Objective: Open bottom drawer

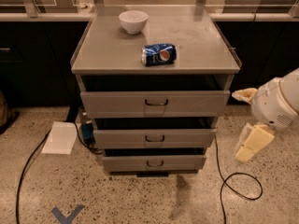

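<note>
While the bottom drawer (154,163) sits low at the frame's centre, just beneath the middle drawer (154,138), the claw (253,142) hangs at the right edge, well apart; it is fully open.

- We see the bottom drawer (182,164), the lowest and narrowest-looking of three flat grey metal fronts, to the left of our gripper (252,143) and a little lower, well apart from it.
- Its small dark wire pull (154,163) sits at the centre of the front.
- The front hangs level under a dark gap; we cannot tell how far out it stands.
</note>
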You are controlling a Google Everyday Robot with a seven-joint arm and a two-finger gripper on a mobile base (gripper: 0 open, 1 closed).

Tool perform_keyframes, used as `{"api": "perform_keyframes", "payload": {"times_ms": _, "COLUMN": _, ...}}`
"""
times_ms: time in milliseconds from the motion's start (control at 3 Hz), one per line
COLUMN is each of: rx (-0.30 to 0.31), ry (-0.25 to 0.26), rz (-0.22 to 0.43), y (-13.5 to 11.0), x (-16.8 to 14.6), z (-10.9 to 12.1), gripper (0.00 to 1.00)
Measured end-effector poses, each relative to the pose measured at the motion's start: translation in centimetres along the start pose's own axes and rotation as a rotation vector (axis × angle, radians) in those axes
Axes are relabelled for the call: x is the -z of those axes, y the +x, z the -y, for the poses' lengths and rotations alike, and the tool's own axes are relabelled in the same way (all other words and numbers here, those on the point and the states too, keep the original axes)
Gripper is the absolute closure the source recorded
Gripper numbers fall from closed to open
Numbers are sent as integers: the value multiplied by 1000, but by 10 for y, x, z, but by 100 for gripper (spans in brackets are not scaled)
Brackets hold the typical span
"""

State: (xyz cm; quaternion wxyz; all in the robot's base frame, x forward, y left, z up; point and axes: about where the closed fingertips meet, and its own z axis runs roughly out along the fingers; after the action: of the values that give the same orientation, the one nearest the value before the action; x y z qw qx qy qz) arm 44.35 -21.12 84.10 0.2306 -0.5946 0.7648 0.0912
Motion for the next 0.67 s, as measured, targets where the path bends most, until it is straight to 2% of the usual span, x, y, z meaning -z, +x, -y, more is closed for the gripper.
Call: {"api": "perform_keyframes", "payload": {"times_ms": 667, "rx": -23, "ry": -179, "rz": 77, "y": 9, "x": -116, "z": -44, "gripper": 0}}
